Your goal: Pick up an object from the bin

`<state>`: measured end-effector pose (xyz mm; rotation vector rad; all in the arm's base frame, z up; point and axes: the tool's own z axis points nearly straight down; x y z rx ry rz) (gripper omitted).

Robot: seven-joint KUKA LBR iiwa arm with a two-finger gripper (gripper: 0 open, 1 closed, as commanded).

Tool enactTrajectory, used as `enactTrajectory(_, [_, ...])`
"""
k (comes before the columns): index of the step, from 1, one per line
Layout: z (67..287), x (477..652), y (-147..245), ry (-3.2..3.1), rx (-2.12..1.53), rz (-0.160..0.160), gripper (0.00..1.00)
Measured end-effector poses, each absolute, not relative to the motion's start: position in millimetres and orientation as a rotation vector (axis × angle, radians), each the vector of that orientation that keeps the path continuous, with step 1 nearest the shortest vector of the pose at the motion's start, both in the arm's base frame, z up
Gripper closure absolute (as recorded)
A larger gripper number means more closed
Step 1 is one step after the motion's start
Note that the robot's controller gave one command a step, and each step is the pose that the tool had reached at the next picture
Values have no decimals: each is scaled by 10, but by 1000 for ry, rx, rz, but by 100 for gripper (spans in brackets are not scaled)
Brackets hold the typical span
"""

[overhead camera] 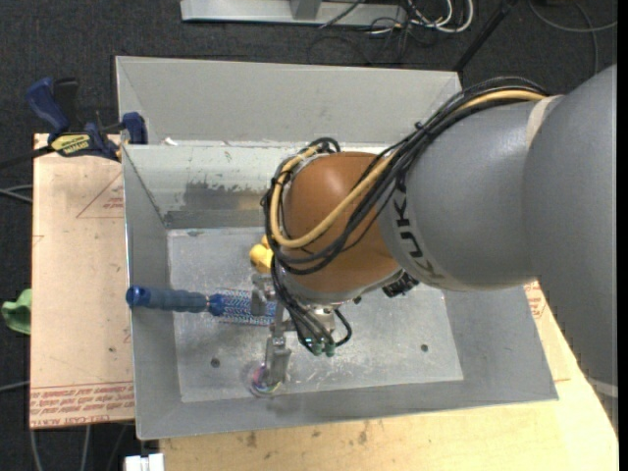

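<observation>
Bin: we see a grey metal bin [412, 356], its floor mostly bare on the right side.
Arm: it comes in from the right. Its rounded orange cover [334, 214], looped with black and yellow cables [280, 226], hangs over the middle of the bin.
Pincer: the pincer [273, 366] points down at the near part of the floor, left of centre. We cannot tell how far open it is or whether it has hold of anything.
Thing at the pincer: a small pale roundish thing [261, 385] lies on the floor right at its tip. We cannot tell whether they touch.
Brush: a brush [172, 300] with a blue handle lies across the left half. Its handle points to the left wall and its bristle end lies just on the far side of the pincer.
Yellow thing: a small yellow thing [260, 256] peeks out at the cover's left edge, farther back than the brush.
</observation>
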<state>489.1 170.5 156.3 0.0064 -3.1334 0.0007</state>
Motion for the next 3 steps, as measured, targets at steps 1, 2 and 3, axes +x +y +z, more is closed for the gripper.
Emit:
enactTrajectory(1, [664, 5650, 1356, -3145, -58, -1, 0])
enactTrajectory(2, [700, 5630, 1378, -3142, -54, -3, 100])
enactTrajectory(3, [2725, 5933, 1347, -3151, -68, -5, 100])
